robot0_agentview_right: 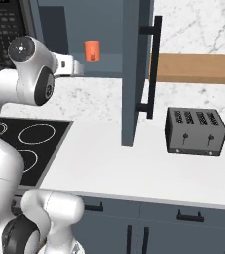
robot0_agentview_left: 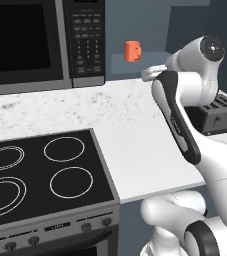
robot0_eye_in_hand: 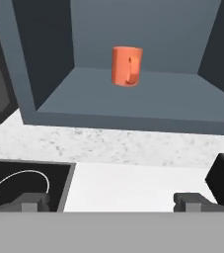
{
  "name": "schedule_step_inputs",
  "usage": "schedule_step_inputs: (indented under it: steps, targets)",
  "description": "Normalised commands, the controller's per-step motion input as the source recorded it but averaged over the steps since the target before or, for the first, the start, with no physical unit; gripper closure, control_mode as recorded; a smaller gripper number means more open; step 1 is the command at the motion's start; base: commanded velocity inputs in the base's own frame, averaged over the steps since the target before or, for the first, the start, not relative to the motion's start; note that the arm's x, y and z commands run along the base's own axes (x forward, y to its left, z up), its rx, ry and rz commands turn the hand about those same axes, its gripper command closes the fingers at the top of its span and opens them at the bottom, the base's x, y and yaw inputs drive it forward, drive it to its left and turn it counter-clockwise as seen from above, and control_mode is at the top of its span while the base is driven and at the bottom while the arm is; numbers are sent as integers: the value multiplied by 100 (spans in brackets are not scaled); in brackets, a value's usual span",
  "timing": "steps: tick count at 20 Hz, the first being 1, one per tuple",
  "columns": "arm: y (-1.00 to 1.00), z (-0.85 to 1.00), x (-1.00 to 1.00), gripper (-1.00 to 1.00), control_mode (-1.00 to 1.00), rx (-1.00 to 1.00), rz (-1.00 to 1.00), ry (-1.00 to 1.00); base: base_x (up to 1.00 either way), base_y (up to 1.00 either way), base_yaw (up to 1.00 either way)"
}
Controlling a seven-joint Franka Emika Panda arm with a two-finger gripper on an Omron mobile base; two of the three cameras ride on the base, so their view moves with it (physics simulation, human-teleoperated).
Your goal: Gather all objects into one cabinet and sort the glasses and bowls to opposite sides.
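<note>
The arm's tool, jaws spread wide and grasping nothing, faces the open cabinet, where an orange cup stands upright mid-shelf. A clean pickup likely means advancing level above the shelf, straddling the cup before clamping.

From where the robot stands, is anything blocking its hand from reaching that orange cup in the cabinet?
Nothing visible does. The orange cup stands alone on the cabinet shelf, the door swung open to the side. The open hand faces it across bare counter.
</note>
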Motion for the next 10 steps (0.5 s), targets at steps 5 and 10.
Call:
schedule_step_inputs:
  steps: [5, 10]
  targets:
    - [-22, 30, 55, -100, -100, 0, 0, 0, 0, 0, 0]
    - [-18, 9, 52, -100, -100, 0, 0, -3, 0, 0, 0]
